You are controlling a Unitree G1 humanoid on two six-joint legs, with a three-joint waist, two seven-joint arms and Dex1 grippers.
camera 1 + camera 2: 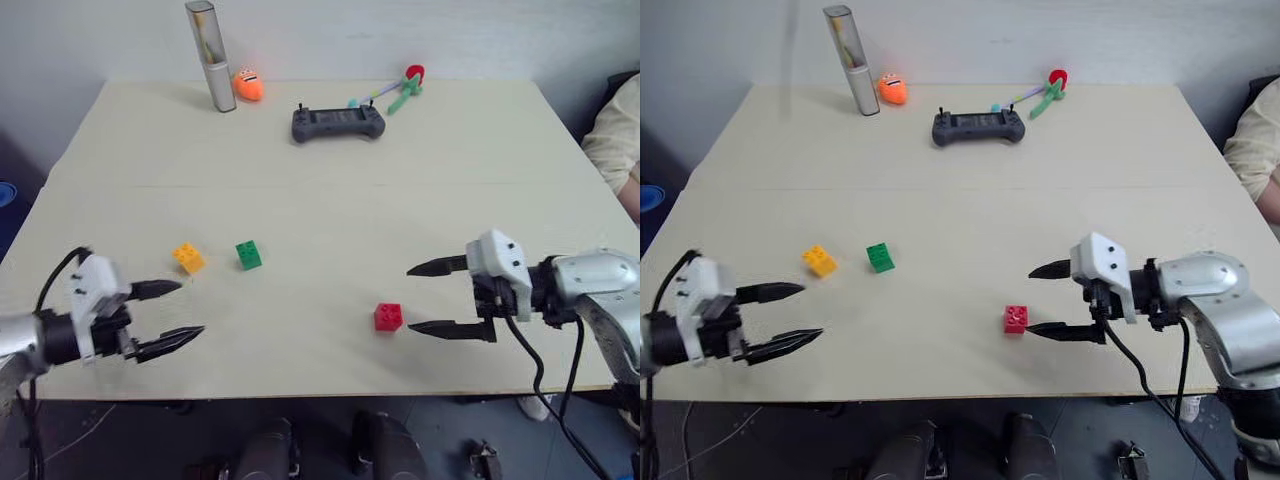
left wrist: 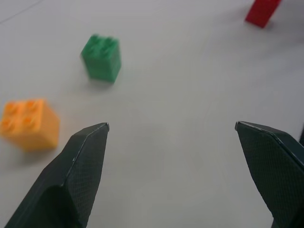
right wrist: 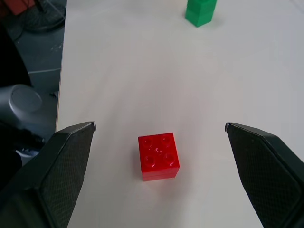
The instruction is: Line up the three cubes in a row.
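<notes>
Both hands are gaping wide, holding nothing: right hand (image 1: 438, 298) risking nudging the small red studded plastic cube (image 1: 388, 317) beside it, left hand (image 1: 180, 312) on the move.

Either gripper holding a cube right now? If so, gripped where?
Nothing held. The left gripper and the right gripper are both open; the red cube sits free on the table.

Head stereo pair: high, looking forward and down over the whole table (image 1: 330, 180). Wrist cameras: low, close to the tabletop, sighting along their fingers. The two wrist views share the green cube (image 2: 101, 58) and red cube (image 3: 158, 156).
</notes>
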